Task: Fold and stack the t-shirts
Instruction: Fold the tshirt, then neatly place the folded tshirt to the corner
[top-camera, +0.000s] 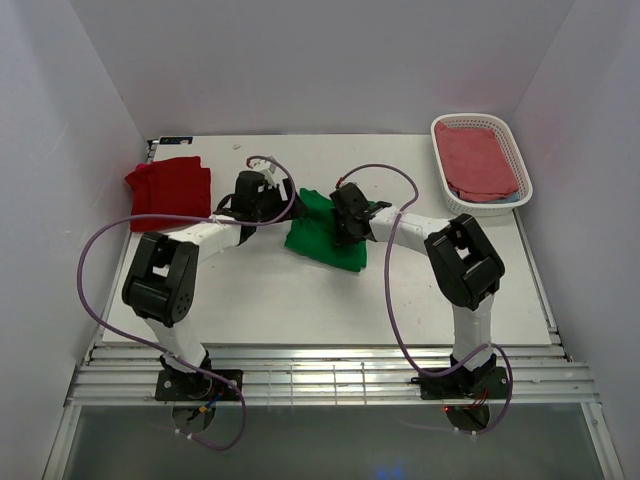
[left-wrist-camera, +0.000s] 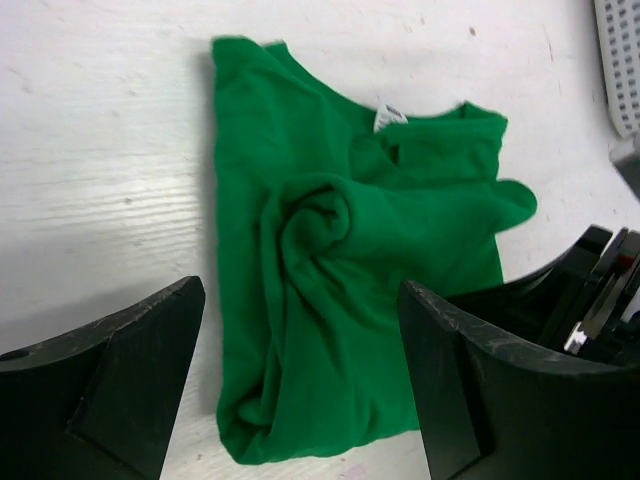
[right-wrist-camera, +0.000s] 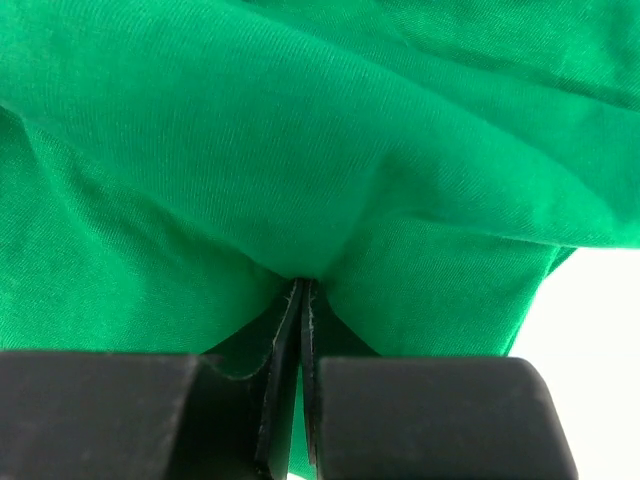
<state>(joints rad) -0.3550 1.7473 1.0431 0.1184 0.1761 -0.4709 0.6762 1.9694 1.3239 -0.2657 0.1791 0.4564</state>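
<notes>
A bright green t-shirt (top-camera: 322, 238) lies crumpled in the middle of the table. In the left wrist view it (left-wrist-camera: 340, 270) is bunched, with a white neck label at the far edge. My right gripper (top-camera: 346, 222) is shut on a fold of it (right-wrist-camera: 300, 130), the pads pinched together on the cloth. My left gripper (top-camera: 280, 203) is open and empty, just left of the shirt. Its fingers (left-wrist-camera: 120, 370) stand wide apart above the shirt's near edge. A deep red t-shirt (top-camera: 170, 187) lies folded at the far left.
A white basket (top-camera: 515, 150) at the far right holds a pinkish-red cloth (top-camera: 478, 160). Its corner shows in the left wrist view (left-wrist-camera: 620, 50). White walls close in the table on three sides. Purple cables loop over both arms.
</notes>
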